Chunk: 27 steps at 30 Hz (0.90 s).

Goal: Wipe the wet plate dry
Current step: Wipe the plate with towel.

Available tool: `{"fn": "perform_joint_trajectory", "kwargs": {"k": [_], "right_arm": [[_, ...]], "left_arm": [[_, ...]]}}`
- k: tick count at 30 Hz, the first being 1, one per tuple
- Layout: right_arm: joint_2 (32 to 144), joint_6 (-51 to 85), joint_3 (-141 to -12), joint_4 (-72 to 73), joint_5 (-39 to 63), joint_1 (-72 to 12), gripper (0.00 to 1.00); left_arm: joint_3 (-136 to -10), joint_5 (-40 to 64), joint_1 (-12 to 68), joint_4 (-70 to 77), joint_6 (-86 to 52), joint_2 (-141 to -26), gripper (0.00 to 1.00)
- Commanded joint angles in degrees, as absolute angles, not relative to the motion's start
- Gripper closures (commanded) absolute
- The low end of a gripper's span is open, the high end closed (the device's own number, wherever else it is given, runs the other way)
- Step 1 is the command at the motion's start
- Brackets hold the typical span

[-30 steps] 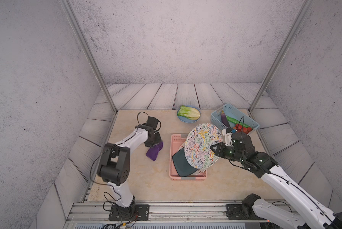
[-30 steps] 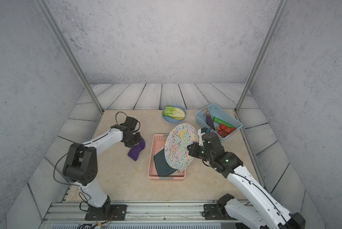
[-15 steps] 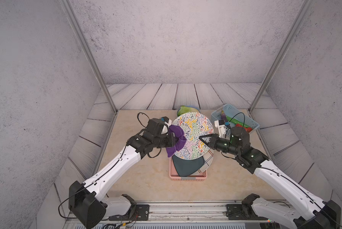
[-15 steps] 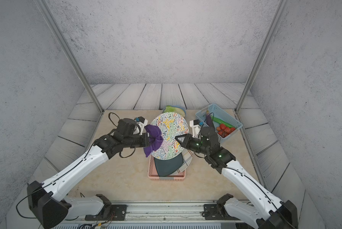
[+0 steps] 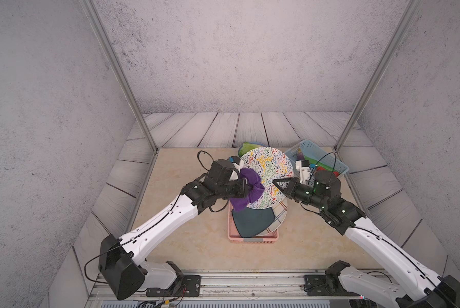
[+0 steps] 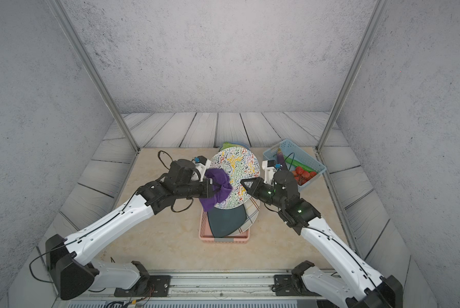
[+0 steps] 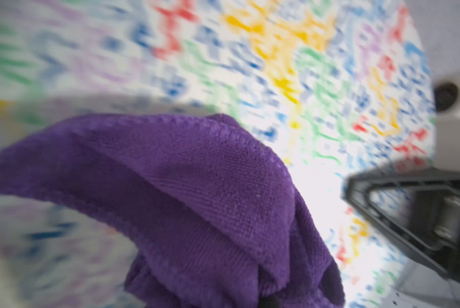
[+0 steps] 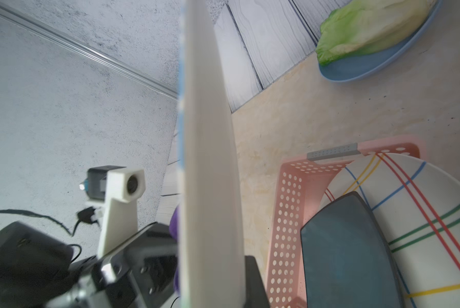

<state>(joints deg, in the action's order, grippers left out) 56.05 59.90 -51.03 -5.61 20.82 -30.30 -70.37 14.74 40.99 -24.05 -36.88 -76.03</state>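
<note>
Jaws of left gripper [image 5: 245, 187] buried in gripped purple cloth [image 5: 253, 184]; right gripper [image 5: 276, 184] tight on plate [image 5: 268, 164] rim.

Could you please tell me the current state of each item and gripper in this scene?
patterned plate: held on edge above the pink rack
purple cloth: bunched against the plate's face
left gripper: shut on purple cloth
right gripper: shut on the patterned plate's rim
pink rack: holds dark plate and striped plate
blue dish: holds lettuce
blue basket: holds vegetables
</note>
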Motion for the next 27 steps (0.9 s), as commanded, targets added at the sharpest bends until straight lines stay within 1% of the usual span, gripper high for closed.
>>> {"fn": "perform_joint_trajectory", "kwargs": {"k": [1, 2, 4, 6, 8, 10, 12, 15, 17, 19, 20, 22, 24, 27], "right_arm": [[50.63, 63.91, -52.99, 7.48, 28.61, -31.35, 1.0], [50.36, 64.36, -52.68, 8.15, 29.61, -31.46, 1.0], [49.81, 65.48, -51.8, 10.95, 30.82, -32.01, 1.0], [48.91, 66.54, -51.34, 12.96, 31.14, -32.23, 1.0], [47.63, 66.53, -51.28, 12.76, 30.65, -32.3, 1.0], [46.55, 65.43, -51.11, 11.34, 30.75, -32.34, 1.0], [46.6, 64.17, -50.75, 10.86, 32.5, -32.41, 1.0], [47.9, 63.71, -48.96, 15.01, 36.38, -33.4, 1.0], [49.77, 63.93, -48.56, 18.21, 37.69, -34.48, 1.0], [51.62, 64.04, -49.27, 20.11, 38.6, -35.09, 1.0], [52.28, 64.24, -49.45, 20.74, 38.49, -35.12, 1.0], [52.86, 63.86, -49.4, 20.5, 38.11, -35.14, 1.0], [53.27, 61.21, -49.77, 17.31, 38.83, -36.07, 1.0], [54.56, 55.63, -51.12, 13.04, 40.06, -39.04, 1.0]], "left_arm": [[-68.24, 12.84, 42.53, -29.43, -36.04, -78.48, 1.0], [-68.83, 13.67, 44.91, -28.93, -35.99, -79.43, 1.0], [-71.96, 12.08, 51.03, -29.97, -34.53, -81.84, 1.0], [-74.89, 10.46, 53.24, -33.52, -34.06, -83.3, 1.0], [-72.95, 7.64, 50.55, -34.55, -37.07, -81.22, 1.0], [-68.26, 8.87, 43.08, -31.49, -38.45, -76.4, 1.0], [-66.04, 9.94, 38.76, -29.61, -37.02, -73.11, 1.0], [-71.86, 8.82, 38.06, -34.67, -30.55, -75.8, 1.0], [-74.47, 13.64, 38.29, -35.37, -28.33, -79.49, 1.0], [-75.42, 19.54, 38.32, -33.85, -29.32, -81.92, 1.0], [-75.55, 20.61, 38.07, -32.85, -29.98, -82.15, 1.0], [-75.86, 18.16, 37.0, -31.45, -30.24, -81.33, 1.0], [-76.85, 15.32, 36.52, -29.94, -27.86, -80.05, 1.0], [-81.94, 17.51, 38.69, -32.14, -21.14, -82.58, 1.0]]}}
